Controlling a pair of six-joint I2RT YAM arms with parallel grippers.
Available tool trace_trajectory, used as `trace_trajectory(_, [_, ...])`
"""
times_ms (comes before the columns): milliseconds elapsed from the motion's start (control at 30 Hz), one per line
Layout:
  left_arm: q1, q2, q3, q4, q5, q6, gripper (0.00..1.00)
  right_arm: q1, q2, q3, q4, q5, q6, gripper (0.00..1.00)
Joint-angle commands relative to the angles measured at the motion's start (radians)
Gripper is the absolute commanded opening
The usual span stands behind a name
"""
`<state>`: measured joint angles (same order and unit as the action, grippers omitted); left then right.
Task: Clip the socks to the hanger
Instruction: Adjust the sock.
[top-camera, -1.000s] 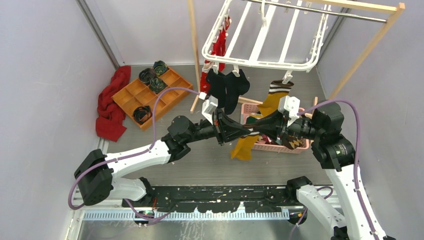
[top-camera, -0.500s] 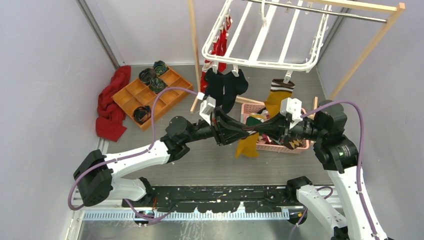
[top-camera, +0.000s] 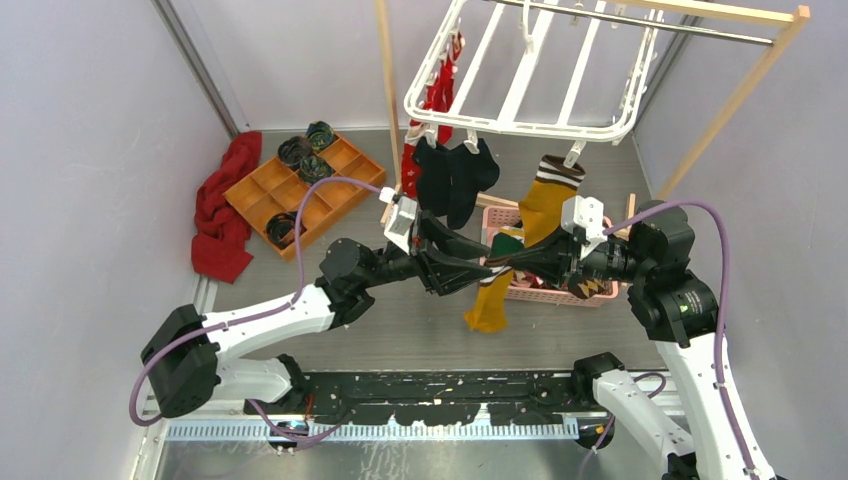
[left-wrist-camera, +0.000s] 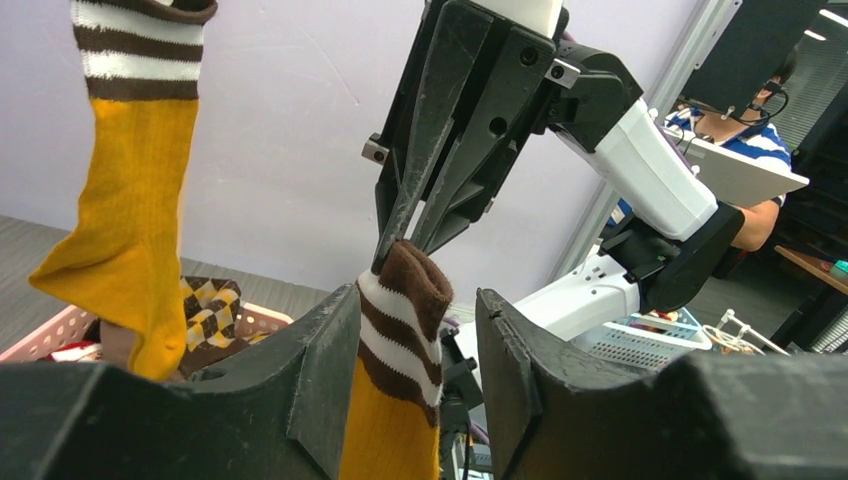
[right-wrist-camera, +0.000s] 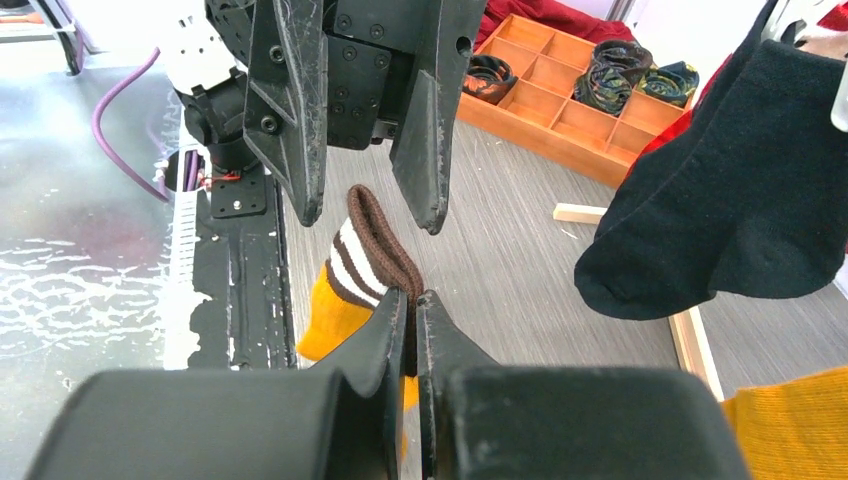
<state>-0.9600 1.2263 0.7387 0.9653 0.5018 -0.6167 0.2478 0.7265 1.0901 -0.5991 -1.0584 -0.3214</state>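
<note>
While our right jaws are pinching the yellow sock (top-camera: 488, 298) below the hanger (top-camera: 520, 125) and our left jaws are standing open around it, we are getting ready to lift and clip it.

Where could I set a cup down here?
Bare table shows in front of the pink basket, and between the red cloth and the left arm. It is crowded mid-table, where the left gripper and right gripper meet at the held yellow sock.

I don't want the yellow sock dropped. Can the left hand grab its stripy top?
Probably yes: the left hand stands open around the stripy top, nothing between; the right hand pinches it.
</note>
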Motion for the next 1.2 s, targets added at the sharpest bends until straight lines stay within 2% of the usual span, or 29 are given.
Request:
trace_trajectory(0, [0.004, 0.022, 0.017, 0.099, 0.021, -0.009, 0.47, 0.004, 0.002, 0.03, 0.045, -0.017, 0.031, 0.01])
trace_trajectory(333, [0.004, 0.065, 0.038, 0.124, 0.039, -0.029, 0.46, 0.004, 0.001, 0.026, 0.071, -0.015, 0.061, 0.01])
trace_trajectory(667, [0.004, 0.076, 0.023, 0.202, -0.002, -0.048, 0.46, 0.005, -0.001, 0.014, 0.078, -0.015, 0.073, 0.01])
trace_trajectory(1033, [-0.019, 0.109, 0.004, 0.283, -0.037, -0.025, 0.45, 0.004, -0.013, -0.02, 0.187, -0.008, 0.197, 0.01])
trace_trajectory(1167, [-0.025, 0.125, 0.002, 0.313, -0.062, -0.019, 0.4, 0.005, -0.013, -0.024, 0.197, -0.008, 0.209, 0.01])
